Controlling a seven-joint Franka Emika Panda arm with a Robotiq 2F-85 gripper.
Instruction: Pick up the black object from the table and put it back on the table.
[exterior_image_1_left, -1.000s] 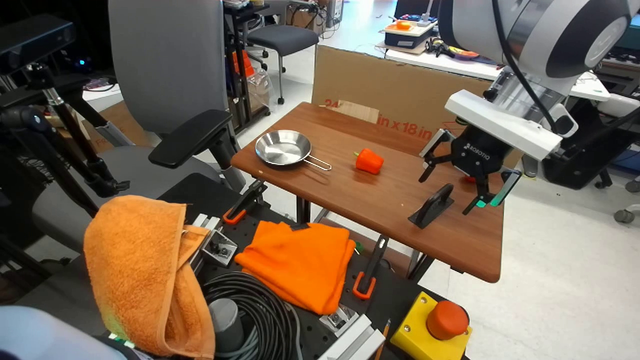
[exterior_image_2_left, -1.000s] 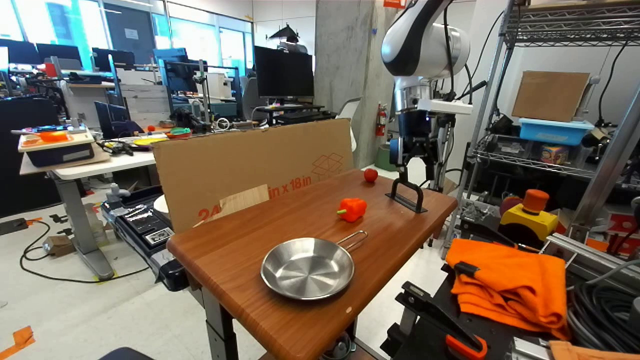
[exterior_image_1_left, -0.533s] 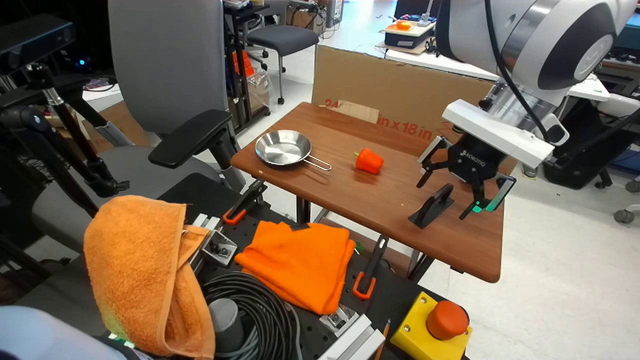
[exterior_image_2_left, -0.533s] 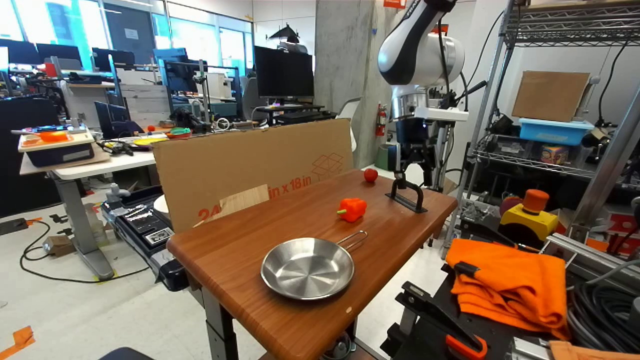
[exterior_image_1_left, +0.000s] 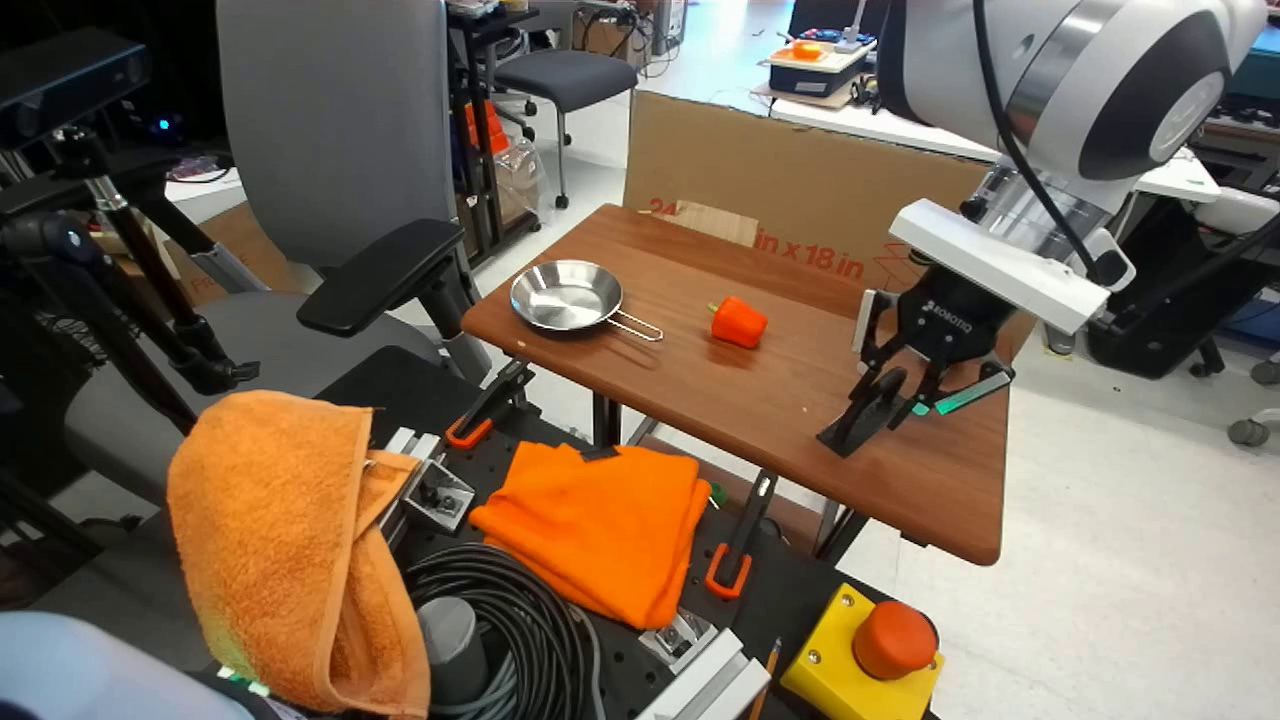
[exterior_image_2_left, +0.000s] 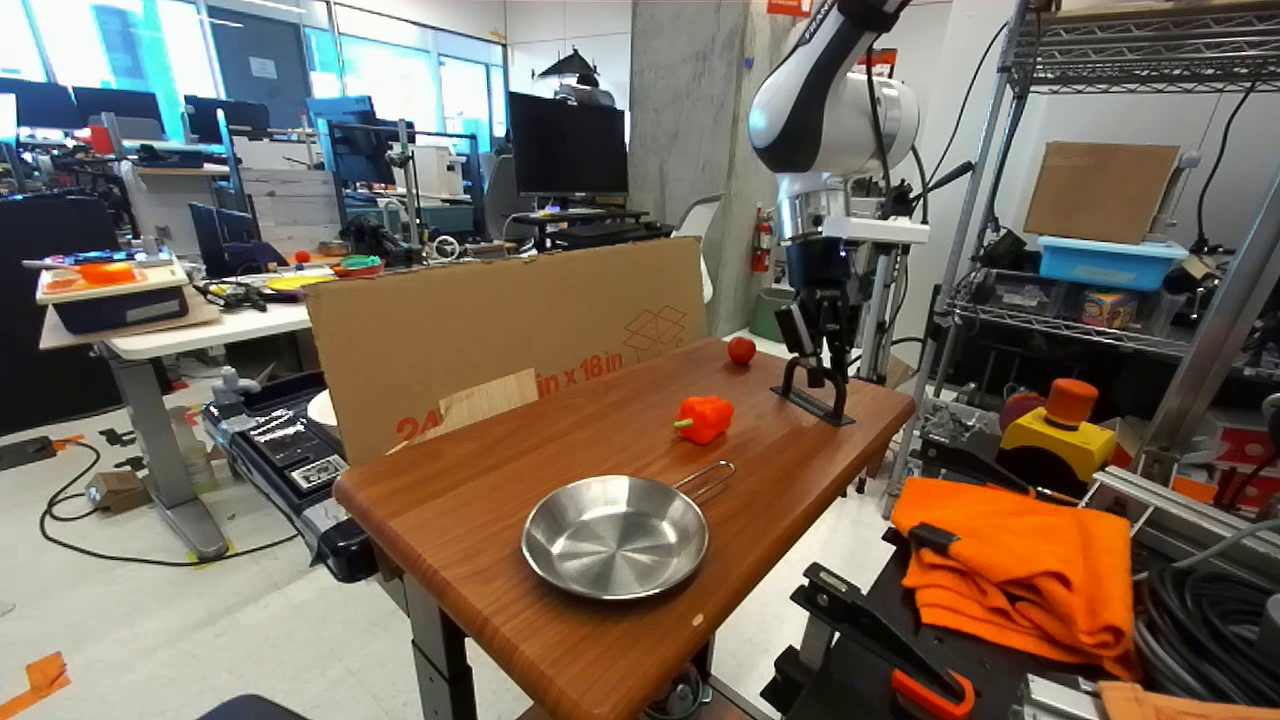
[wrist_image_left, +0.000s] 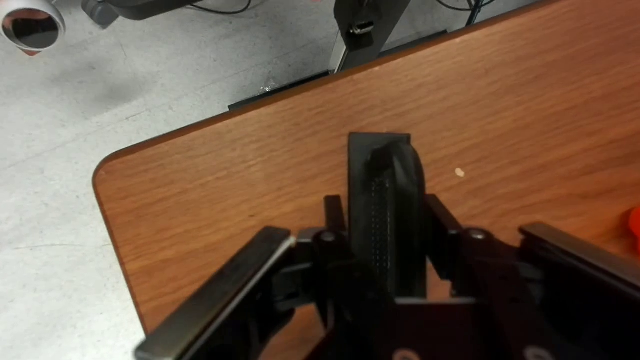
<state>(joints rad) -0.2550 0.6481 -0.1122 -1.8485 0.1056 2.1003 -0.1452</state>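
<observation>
The black object (exterior_image_1_left: 850, 432), a slim flat base with an arched handle, lies on the wood-grain table (exterior_image_1_left: 640, 270) near one end. In both exterior views my gripper (exterior_image_2_left: 828, 376) reaches down around the handle, its jaws partly drawn in. From the wrist view, the black object (wrist_image_left: 370, 170) runs lengthwise between the fingertips of my gripper (wrist_image_left: 384, 202). A narrow strip of wood shows between the left fingertip (wrist_image_left: 333, 212) and the piece. The right fingertip is close beside the handle; whether it touches cannot be told. The base rests flat on the tabletop.
An orange-red pepper (exterior_image_2_left: 704, 420) and a steel pan (exterior_image_2_left: 615, 535) with a wire handle share the tabletop. A red ball (exterior_image_2_left: 741, 350) sits near the far edge. Along that edge stands a cardboard panel (exterior_image_2_left: 520, 320). The table's rounded corner (wrist_image_left: 107, 167) is close to the gripper.
The gripper has come down slightly over the black object's handle. Its fingers have moved toward each other, from wide apart to near the handle's sides. The black object has not moved.
</observation>
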